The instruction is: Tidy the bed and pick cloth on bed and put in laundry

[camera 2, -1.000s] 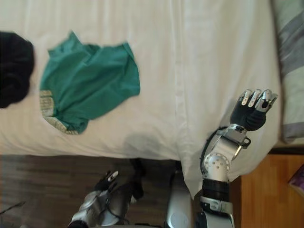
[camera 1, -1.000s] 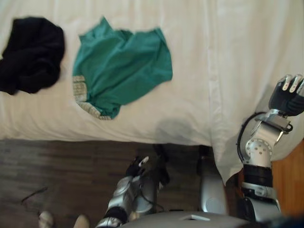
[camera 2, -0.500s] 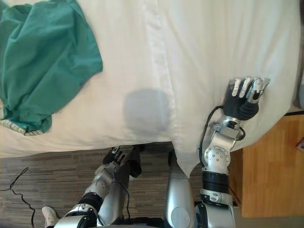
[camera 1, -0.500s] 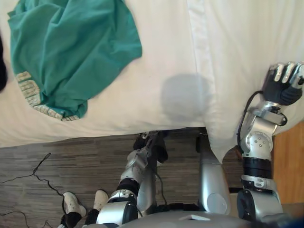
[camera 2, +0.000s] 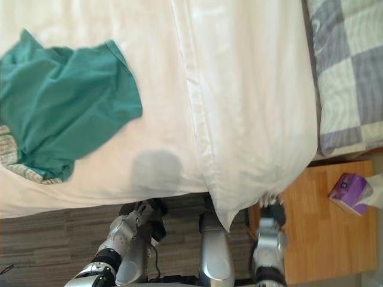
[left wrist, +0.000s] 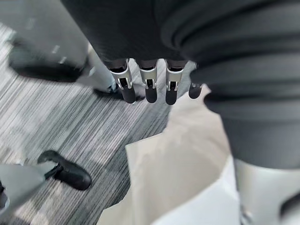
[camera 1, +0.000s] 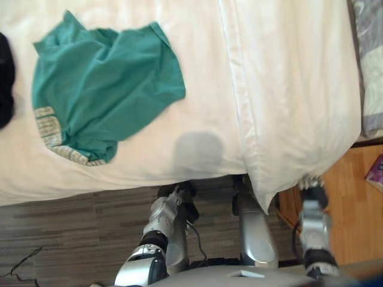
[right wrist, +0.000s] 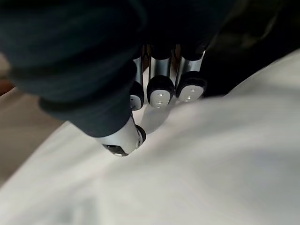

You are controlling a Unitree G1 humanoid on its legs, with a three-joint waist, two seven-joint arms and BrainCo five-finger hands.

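The green cloth (camera 1: 102, 95) lay crumpled on the bed (camera 1: 197, 60) toward its left side, a little in from the near edge, with a black cloth (camera 1: 5, 78) just past it at the far left. Both waited to be gathered.

The right robot hand (right wrist: 159, 89) was down at the near right corner, where the white bed cover overhung the bed's near edge. Its fingers were curled nearly closed, tips and thumb resting on the white fabric with no fold clearly gripped, probably there to straighten the cover. The left robot hand (left wrist: 147, 86) hung below the near edge over the floor (camera 1: 60, 233), fingers relaxed and straight, holding nothing.

A grey checked pillow (camera 2: 347, 72) sat at the bed's right end, and beside that end stood a wooden surface (camera 2: 323, 227) bearing a purple tissue box (camera 2: 347, 192). Nothing lay between the near edge and the green cloth, so I judged the reach to it open, though the overhanging bed cover crowded the right arm.
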